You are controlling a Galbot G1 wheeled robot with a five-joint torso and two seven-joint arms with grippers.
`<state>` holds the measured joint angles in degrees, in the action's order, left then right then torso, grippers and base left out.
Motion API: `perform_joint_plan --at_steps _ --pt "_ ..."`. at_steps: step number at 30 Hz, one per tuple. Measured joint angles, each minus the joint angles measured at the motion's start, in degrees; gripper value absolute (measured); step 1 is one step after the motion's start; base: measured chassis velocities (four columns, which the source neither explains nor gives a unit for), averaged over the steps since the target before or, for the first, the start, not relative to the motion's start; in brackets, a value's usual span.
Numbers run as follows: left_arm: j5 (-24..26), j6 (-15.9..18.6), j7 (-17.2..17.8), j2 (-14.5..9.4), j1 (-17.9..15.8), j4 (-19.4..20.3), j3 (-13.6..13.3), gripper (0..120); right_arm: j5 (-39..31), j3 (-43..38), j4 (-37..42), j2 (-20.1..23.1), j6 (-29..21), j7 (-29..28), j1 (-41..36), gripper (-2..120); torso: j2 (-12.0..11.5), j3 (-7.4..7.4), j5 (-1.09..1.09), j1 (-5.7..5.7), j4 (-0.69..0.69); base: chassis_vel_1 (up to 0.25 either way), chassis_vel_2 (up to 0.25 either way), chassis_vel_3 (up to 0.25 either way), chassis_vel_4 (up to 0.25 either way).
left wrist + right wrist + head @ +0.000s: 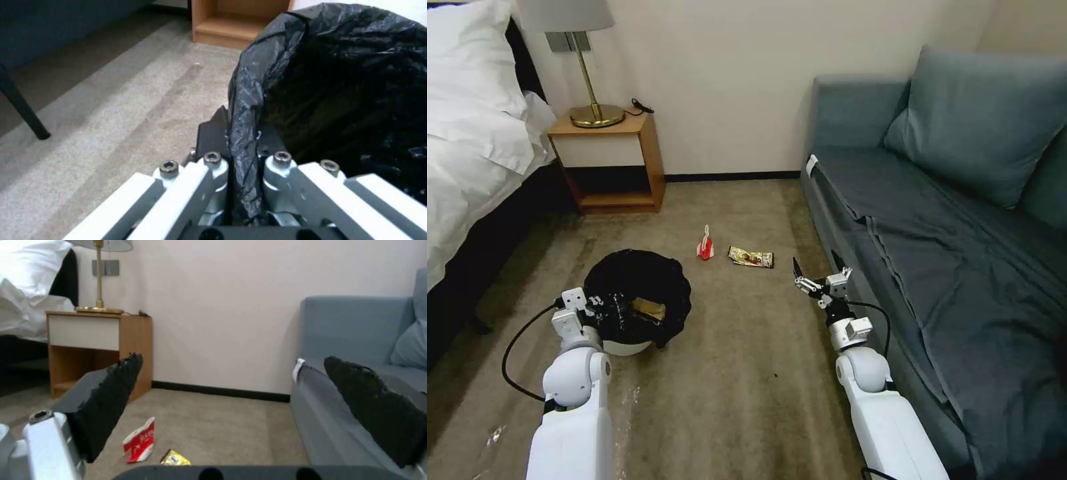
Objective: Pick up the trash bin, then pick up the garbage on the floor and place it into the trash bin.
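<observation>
The trash bin, white with a black bag liner, hangs at my left side with brown paper garbage inside it. My left gripper is shut on its near rim; in the left wrist view the fingers pinch the liner. A red-and-white packet and a gold snack wrapper lie on the carpet beyond the bin. My right gripper hovers open above the carpet by the sofa edge, right of the wrapper. Its view shows the packet and wrapper ahead.
A blue-grey sofa runs along the right. A wooden nightstand with a brass lamp stands against the back wall, and a bed lies to the left. Carpet stretches between bed and sofa.
</observation>
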<state>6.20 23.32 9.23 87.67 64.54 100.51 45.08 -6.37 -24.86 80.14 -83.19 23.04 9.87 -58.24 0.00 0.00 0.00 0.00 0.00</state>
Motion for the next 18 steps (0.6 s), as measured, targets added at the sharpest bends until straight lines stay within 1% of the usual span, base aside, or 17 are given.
perform_joint_plan --at_steps 18 --pt "0.0 -0.9 0.3 0.1 0.0 0.0 0.9 4 0.0 -0.3 -0.3 -0.2 -0.2 1.3 0.1 100 0.0 0.00 0.00 0.00 0.00 0.000 0.000 0.000 0.000"
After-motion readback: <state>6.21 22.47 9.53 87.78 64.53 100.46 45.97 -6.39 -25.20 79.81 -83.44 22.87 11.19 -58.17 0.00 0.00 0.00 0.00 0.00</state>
